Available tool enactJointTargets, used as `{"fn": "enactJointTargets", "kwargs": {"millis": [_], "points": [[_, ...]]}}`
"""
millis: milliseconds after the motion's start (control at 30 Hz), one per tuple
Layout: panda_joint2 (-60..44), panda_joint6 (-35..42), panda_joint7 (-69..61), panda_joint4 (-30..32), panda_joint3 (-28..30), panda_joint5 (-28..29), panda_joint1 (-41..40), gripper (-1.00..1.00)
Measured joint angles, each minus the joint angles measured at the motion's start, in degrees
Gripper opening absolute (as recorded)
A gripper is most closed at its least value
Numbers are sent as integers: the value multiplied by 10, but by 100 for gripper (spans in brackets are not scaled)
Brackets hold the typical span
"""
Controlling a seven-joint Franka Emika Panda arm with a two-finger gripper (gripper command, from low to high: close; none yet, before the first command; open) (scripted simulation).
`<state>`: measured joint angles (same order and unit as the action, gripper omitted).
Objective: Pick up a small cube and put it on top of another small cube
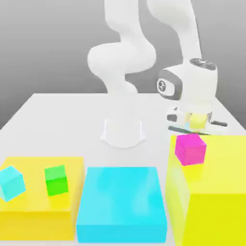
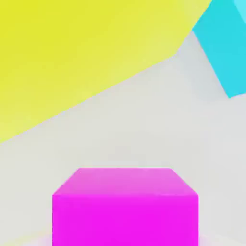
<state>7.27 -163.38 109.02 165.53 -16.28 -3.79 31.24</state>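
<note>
A small magenta cube (image 1: 190, 149) hangs directly under my gripper (image 1: 191, 134), at the exterior view's right, in front of the tall yellow block's top. My gripper is shut on this cube. In the hand view the magenta cube (image 2: 125, 206) sits close up, with white table (image 2: 144, 125) beyond it. Two other small cubes rest on the low yellow block (image 1: 41, 211) at the exterior view's left: a cyan cube (image 1: 10, 182), tilted, and a green cube (image 1: 56, 180) beside it.
A tall yellow block (image 1: 211, 197) stands at the exterior view's right and a flat cyan block (image 1: 122, 202) lies in the middle front. The arm's white base (image 1: 123, 130) stands behind them. The hand view shows the yellow block (image 2: 72, 48) and the cyan block (image 2: 226, 48).
</note>
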Motion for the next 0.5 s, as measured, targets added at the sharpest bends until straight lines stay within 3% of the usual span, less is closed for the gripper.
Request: {"fn": "enactJointTargets", "kwargs": {"millis": [200,500], "points": [[51,111,-6,-121,-22,14,25,-100],[94,320,4,-264,30,30,-38,-100]]}}
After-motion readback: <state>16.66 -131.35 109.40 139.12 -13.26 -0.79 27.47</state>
